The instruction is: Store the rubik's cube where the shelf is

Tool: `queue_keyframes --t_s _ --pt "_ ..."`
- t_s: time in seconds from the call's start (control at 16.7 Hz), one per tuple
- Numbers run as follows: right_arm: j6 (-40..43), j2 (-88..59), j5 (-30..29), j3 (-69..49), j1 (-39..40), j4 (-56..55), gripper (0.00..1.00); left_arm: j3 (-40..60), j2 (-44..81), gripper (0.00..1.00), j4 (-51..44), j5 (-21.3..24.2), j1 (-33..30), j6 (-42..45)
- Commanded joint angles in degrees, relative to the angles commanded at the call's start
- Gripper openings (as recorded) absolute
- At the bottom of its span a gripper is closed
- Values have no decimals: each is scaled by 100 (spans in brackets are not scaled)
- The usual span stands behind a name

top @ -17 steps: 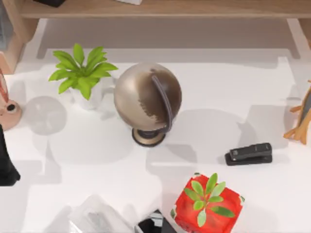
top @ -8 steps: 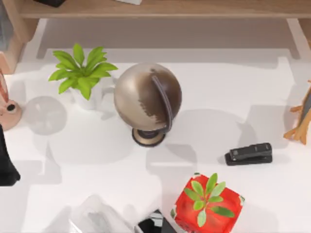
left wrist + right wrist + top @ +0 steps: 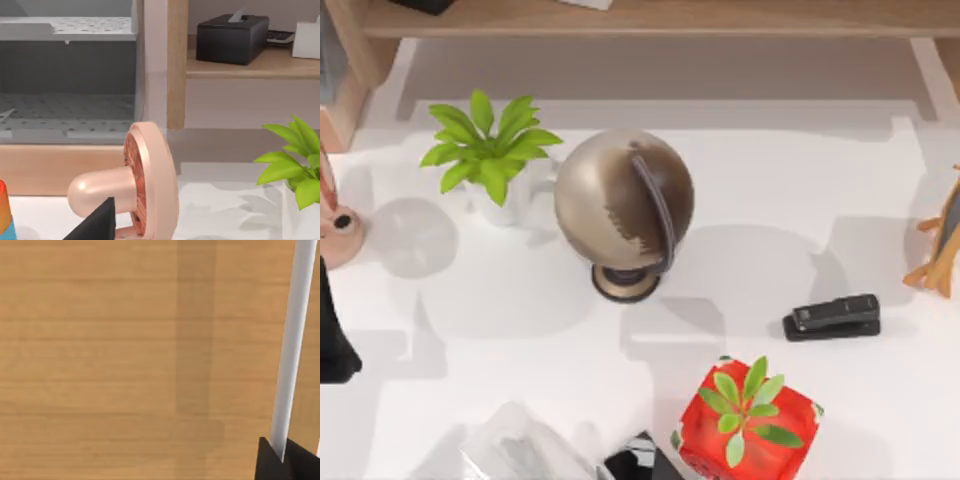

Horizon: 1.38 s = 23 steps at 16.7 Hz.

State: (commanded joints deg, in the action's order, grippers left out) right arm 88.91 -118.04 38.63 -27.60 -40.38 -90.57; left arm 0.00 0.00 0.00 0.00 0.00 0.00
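Here the shelf (image 3: 650,18) spans the worktop's (image 3: 770,180) far edge behind the globe (image 3: 624,205); jaws' state: cannot tell

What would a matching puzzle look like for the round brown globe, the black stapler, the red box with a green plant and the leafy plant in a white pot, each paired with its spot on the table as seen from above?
Things:
1. round brown globe
2. black stapler
3. red box with a green plant
4. leafy plant in a white pot

Places:
A. near edge, right of centre
B. far left
C. middle
D. right side

Pairs: 1-C, 2-D, 3-A, 4-B
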Motion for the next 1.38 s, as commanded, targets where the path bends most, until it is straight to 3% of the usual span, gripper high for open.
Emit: queue_keyframes --t_s 0.78,1.38 --pt "0 0 0 0 0 0 98 0 0 100 0 0 0 0" --pt "2 6 12 9 -9 -15 100 0 0 100 0 0 0 0"
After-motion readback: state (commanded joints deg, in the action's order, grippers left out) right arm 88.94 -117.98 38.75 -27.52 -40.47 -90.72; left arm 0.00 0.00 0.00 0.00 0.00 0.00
